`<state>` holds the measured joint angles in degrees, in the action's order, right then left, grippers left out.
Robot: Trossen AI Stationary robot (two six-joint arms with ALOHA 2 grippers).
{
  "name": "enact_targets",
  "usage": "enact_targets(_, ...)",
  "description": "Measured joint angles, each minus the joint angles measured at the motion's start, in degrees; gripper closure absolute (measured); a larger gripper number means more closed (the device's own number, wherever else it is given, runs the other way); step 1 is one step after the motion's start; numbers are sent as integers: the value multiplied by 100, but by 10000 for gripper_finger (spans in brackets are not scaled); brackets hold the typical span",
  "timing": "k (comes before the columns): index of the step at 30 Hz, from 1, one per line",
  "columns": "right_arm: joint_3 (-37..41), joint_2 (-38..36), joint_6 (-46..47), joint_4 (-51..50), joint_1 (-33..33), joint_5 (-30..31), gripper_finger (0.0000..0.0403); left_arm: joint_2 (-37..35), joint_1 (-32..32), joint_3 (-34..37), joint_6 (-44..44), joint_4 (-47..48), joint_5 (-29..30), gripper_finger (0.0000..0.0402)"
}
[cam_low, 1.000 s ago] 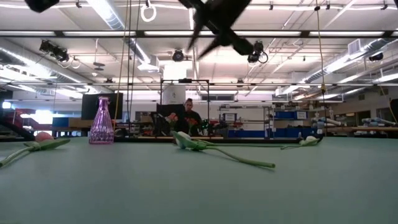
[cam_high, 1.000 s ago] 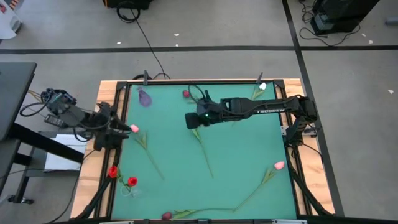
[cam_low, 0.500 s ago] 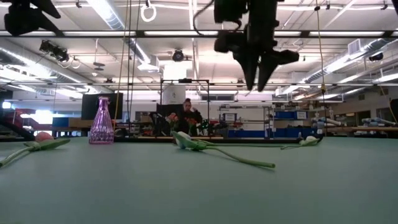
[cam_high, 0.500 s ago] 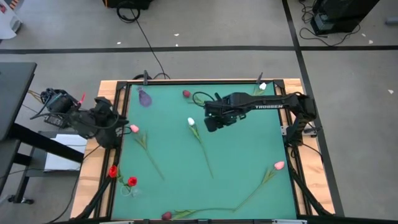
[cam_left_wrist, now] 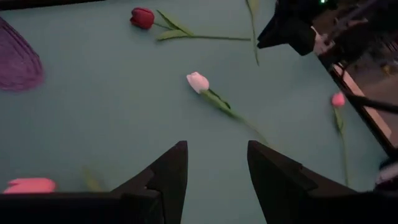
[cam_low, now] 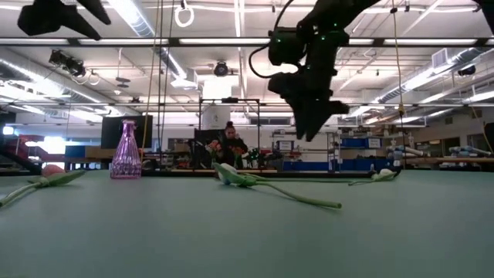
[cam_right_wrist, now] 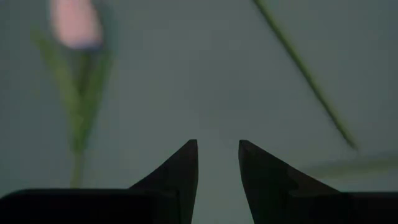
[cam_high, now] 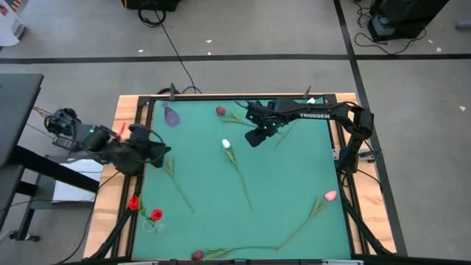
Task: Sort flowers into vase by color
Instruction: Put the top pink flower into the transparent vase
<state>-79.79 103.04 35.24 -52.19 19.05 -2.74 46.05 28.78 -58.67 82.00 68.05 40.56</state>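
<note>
You had two red tulips (cam_high: 145, 208) standing in a clear vase at the near-left corner. A dark red one (cam_high: 197, 255) lay along the near edge, a pink one (cam_high: 329, 196) near right.

Mid-table, the white tulip (cam_high: 227, 146) lay with its head at the far end and its stem running toward the near edge, slanting slightly right.

Your left gripper (cam_high: 156, 149) hung over the left edge, jaws partly open and empty, with a pink head (cam_left_wrist: 30, 185) just by it.

Your right gripper (cam_high: 255, 137) hovered just right of and beyond the white head, jaws also apart, nothing held.

My read: the right was nearer the white stem, the left nearer the pink.

Far back: purple vase (cam_high: 171, 115), dark red tulip (cam_high: 220, 111), another white (cam_high: 311, 102).
</note>
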Motion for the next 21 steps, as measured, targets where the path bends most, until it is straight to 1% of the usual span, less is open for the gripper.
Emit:
enact_targets(5,20,0,-584,668,184,-406,278,617,-522,2,329,-307,-403,231)
enact_targets(13,20,0,-1159,1072,284,-445,278,1780,-1133,2,1235,-291,-1298,230)
enact_targets(17,20,0,-1297,1118,319,-440,278,2236,-1392,2,1298,-187,-1976,230)
enact_targets(21,20,0,-1452,1114,313,-440,278,2518,-1584,2,1301,-151,-2376,230)
